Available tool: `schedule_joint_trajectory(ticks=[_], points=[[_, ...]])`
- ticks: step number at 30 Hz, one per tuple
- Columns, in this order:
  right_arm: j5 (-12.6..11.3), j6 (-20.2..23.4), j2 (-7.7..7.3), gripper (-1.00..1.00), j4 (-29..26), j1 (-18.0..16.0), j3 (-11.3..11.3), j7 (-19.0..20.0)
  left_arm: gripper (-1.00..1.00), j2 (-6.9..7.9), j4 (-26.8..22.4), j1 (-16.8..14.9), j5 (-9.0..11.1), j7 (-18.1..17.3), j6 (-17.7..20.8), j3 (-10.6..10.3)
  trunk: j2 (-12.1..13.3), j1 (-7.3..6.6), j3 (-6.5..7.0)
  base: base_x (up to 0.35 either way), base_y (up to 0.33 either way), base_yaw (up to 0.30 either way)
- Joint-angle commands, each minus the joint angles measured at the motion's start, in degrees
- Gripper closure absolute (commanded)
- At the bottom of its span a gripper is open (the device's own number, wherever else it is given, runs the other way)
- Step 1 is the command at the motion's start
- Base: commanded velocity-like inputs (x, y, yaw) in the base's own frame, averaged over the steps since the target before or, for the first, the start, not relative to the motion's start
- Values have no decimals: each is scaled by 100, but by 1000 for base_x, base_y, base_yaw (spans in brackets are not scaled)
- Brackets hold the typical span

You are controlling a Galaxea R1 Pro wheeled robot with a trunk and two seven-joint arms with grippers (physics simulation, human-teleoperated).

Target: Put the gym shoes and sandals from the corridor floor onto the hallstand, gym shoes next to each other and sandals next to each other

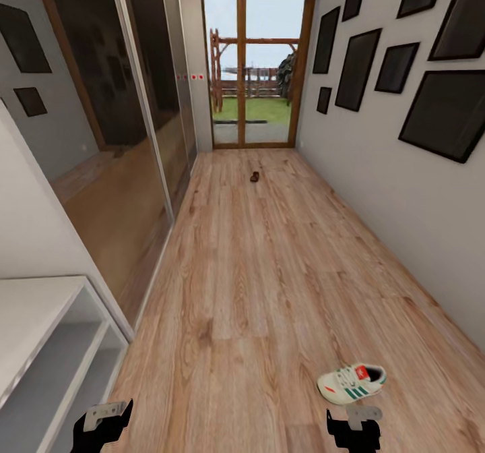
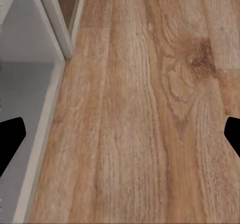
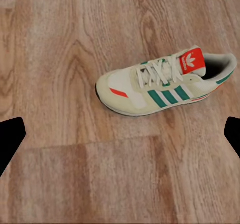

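One white gym shoe (image 1: 351, 383) with green stripes and a red tongue lies on its sole on the corridor floor (image 1: 269, 291) at the near right. My right gripper (image 1: 353, 427) hangs open just in front of it. In the right wrist view the gym shoe (image 3: 160, 86) lies ahead of the open right gripper (image 3: 120, 139), apart from the fingers. A small dark brown sandal (image 1: 254, 176) lies far down the corridor. The light grey hallstand (image 1: 34, 311) stands at the near left. My left gripper (image 1: 102, 420) is open and empty beside it, over bare floor (image 2: 150, 109) next to the hallstand's edge (image 2: 30, 94).
Mirrored sliding wardrobe doors (image 1: 128, 136) line the left wall. Dark picture frames (image 1: 444, 112) hang on the right wall. A glazed wooden door (image 1: 259, 69) closes the far end. Wood-plank floor runs between the walls.
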Motion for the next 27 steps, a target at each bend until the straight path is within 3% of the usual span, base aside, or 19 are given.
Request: schedule_joint_trajectory(ticks=[1,19,27], points=[[37,-9,1,-100,6,-4,10,-40,-100,-1,6,-3,39,-55,-6,23,-2,1,-5,197,167,0],[37,-9,1,-100,5,-4,10,-38,-100,-1,1,-1,34,-55,-3,23,-2,1,-5,59,38,0],[37,-9,3,-100,5,-4,10,-38,-100,-2,1,-1,34,-55,-1,23,-2,1,-5,200,1,0]])
